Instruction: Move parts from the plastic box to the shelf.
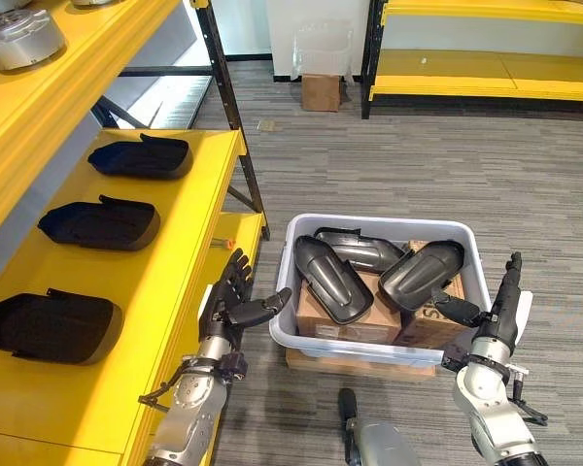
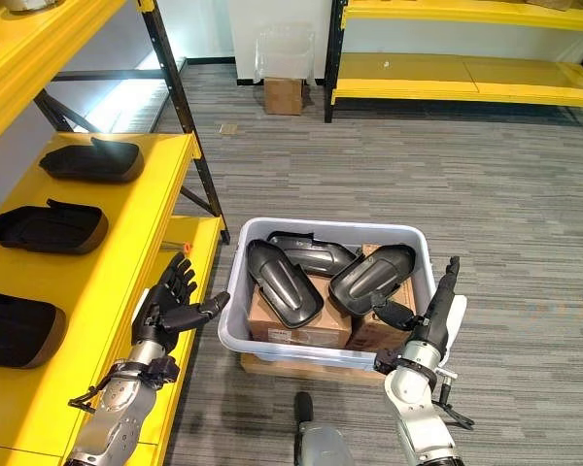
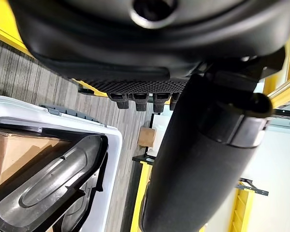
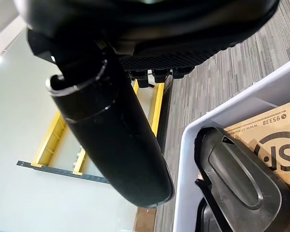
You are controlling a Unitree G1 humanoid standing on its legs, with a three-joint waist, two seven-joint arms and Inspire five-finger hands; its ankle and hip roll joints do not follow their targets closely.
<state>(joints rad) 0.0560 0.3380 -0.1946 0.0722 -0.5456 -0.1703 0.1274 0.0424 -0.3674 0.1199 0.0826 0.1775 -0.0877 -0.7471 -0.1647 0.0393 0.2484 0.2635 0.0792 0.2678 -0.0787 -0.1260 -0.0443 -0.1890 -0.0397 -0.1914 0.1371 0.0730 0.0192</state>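
Plastic box (image 1: 301, 342) sits on a low brown base on the floor, just beside the yellow shelf (image 1: 189, 209). Inside it three dark parts lie on cardboard cartons (image 1: 345, 320): one part (image 1: 332, 280) toward the shelf side, one part (image 1: 423, 273) on the side away from the shelf, and a third part (image 1: 358, 248) behind them, partly covered by both. The cartons are mostly hidden under the parts; their print is partly covered by a dark part.

Three more dark parts rest on the shelf: (image 1: 141, 157), (image 1: 100, 223), (image 1: 49, 327).

Left hand (image 1: 235, 303) hovers between shelf edge and box, fingers straight and spread, holding nothing. Right hand (image 1: 496, 309) stands at the box's far side from the shelf, fingers straight up, thumb over the rim, empty.
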